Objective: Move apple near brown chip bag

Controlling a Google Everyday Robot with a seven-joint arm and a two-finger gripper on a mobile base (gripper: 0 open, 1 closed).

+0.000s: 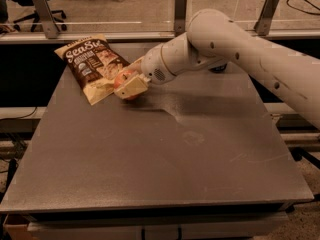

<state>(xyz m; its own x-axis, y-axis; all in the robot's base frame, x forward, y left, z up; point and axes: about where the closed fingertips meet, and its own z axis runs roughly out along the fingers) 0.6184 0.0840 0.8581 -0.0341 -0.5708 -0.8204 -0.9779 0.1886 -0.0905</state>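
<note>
The apple (122, 77) is between the opening fingers (133, 86) of the gripper (127, 84), just beside the bag (92, 63) at its right edge, low at the surface (150, 174); whether it rests there cannot be told; the carry looks nearly done; the next move calls for spreading the fingers further without nudging the bag; no container shows.

One apple (123, 78), one brown chip bag (90, 64), one gripper (129, 86) releasing that apple.
</note>
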